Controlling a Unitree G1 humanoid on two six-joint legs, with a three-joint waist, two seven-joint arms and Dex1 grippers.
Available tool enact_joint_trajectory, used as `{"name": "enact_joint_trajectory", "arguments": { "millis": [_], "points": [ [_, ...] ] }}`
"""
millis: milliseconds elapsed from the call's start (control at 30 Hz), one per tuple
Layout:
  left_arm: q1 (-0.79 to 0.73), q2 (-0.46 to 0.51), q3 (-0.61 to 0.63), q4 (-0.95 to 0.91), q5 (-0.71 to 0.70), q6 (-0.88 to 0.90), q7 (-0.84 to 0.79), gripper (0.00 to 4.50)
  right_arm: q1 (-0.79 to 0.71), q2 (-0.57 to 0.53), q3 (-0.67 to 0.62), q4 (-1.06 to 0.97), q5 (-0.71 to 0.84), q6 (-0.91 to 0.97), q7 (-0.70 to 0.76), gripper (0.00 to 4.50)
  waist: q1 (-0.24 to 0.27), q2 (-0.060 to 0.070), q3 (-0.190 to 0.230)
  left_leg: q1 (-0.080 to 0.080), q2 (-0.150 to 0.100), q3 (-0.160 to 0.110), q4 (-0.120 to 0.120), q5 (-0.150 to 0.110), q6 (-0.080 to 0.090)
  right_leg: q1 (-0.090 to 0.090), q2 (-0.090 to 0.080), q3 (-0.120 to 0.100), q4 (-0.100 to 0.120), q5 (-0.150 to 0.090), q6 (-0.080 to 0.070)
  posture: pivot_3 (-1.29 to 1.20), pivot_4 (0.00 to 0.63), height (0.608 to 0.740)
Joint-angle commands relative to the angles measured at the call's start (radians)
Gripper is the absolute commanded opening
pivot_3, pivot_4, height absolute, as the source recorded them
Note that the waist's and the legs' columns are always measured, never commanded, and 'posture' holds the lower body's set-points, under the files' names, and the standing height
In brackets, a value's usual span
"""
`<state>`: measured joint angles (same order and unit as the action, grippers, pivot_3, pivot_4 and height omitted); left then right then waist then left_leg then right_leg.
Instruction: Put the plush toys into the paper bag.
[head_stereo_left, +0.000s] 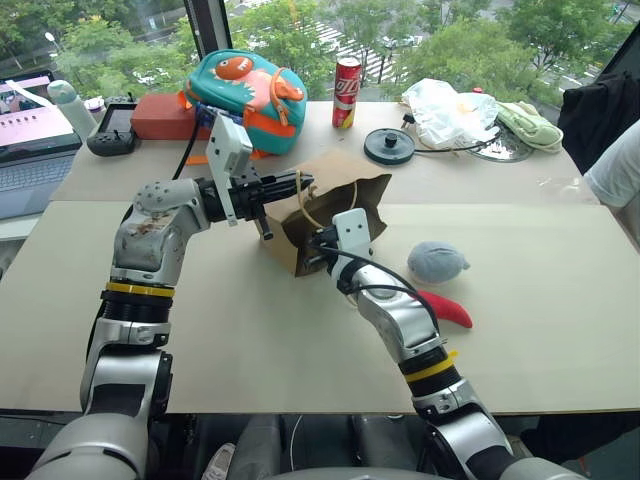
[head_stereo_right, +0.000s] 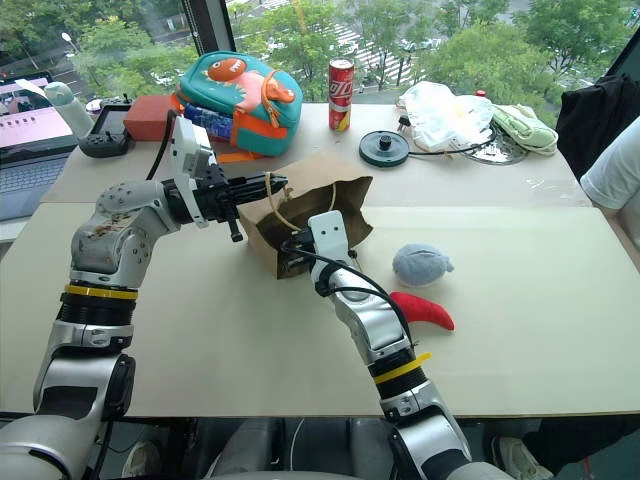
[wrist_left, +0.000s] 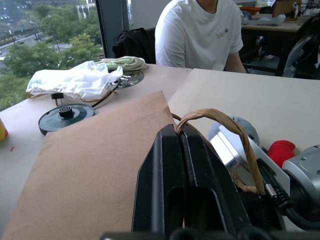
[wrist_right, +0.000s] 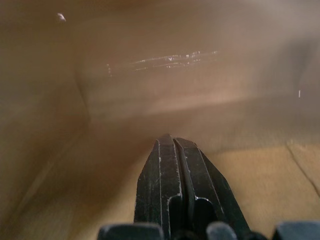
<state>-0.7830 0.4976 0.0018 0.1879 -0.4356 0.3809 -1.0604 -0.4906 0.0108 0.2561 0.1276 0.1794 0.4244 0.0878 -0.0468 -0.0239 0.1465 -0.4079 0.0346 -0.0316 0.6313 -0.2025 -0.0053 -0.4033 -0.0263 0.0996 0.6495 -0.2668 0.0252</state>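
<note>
The paper bag (head_stereo_left: 330, 205) lies mid-frame on the desk (head_stereo_left: 540, 330). The left gripper (wrist_left: 181, 131) has its fingers closed on a bag handle (wrist_left: 227, 131). The right gripper (wrist_right: 172, 142), fingers closed and empty, reaches inside the bag's mouth. The grey ball (head_stereo_left: 437, 261) and red pepper (head_stereo_left: 447, 309) lie right of centre.

The two head views are looking forward and down from above the arms, taking in the whole table (head_stereo_left: 560, 330) up to the window at the top of the frame. They are sharing nearly the same scene, the right eye view showing it shifted slightly left. The left wrist view is looking level along the left gripper (wrist_left: 180, 136), very close over the paper bag (wrist_left: 95, 170), facing a seated person (wrist_left: 200, 30) at the upper centre. The right wrist view is looking along the right gripper (wrist_right: 172, 145) from inside the bag, extremely near its brown walls. Both head views and the left wrist view are sharing the bag and the white plastic bag (head_stereo_left: 445, 110).
</note>
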Motion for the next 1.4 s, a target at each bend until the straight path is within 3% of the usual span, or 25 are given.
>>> {"name": "enact_joint_trajectory", "arguments": {
  "millis": [33, 367, 733, 1067, 1400],
  "points": [
    [-0.017, 0.011, 0.032, -0.02, -0.011, -0.006, 0.01, 0.0, 0.015, -0.003, 0.004, -0.057, -0.021, 0.028, 0.029, 0.03, -0.001, 0.0, 0.0, 0.0, 0.0, 0.0, 0.0, 0.0, 0.0, 0.0, 0.0, 0.0, 0.0, 0.0, 0.0, 0.0, 0.15, 0.739],
    [-0.028, 0.002, 0.045, -0.023, -0.019, 0.012, 0.036, 0.0, 0.05, 0.004, 0.032, -0.076, -0.058, 0.18, 0.056, 0.03, -0.001, 0.0, 0.0, 0.001, 0.0, 0.0, 0.0, 0.0, 0.0, 0.0, 0.0, 0.0, 0.0, 0.0, 0.0, 0.0, 0.15, 0.739],
    [0.013, -0.006, 0.037, -0.143, -0.116, 0.155, 0.027, 0.0, -0.005, 0.016, 0.001, -0.048, -0.078, 0.228, 0.058, 0.03, -0.003, 0.0, 0.0, 0.001, 0.0, 0.0, 0.0, 0.0, 0.0, 0.0, 0.0, 0.0, 0.0, 0.0, 0.0, 0.0, 0.15, 0.739],
    [0.001, -0.018, 0.049, -0.131, -0.109, 0.149, 0.056, 0.0, 0.006, 0.021, -0.011, -0.054, -0.079, 0.281, 0.078, 0.03, -0.003, 0.0, 0.0, 0.001, 0.0, 0.0, 0.0, 0.0, 0.0, 0.001, 0.0, 0.0, 0.0, 0.0, 0.0, 0.0, 0.15, 0.739],
    [0.032, -0.008, 0.045, -0.139, -0.102, 0.137, 0.059, 0.0, 0.141, -0.057, -0.084, -0.556, -0.006, 0.341, 0.135, 0.03, 0.0, 0.0, 0.0, 0.0, 0.0, 0.0, -0.001, 0.0, 0.0, -0.001, 0.0, 0.0, 0.0, 0.0, 0.0, 0.0, 0.15, 0.739]
  ]
}}
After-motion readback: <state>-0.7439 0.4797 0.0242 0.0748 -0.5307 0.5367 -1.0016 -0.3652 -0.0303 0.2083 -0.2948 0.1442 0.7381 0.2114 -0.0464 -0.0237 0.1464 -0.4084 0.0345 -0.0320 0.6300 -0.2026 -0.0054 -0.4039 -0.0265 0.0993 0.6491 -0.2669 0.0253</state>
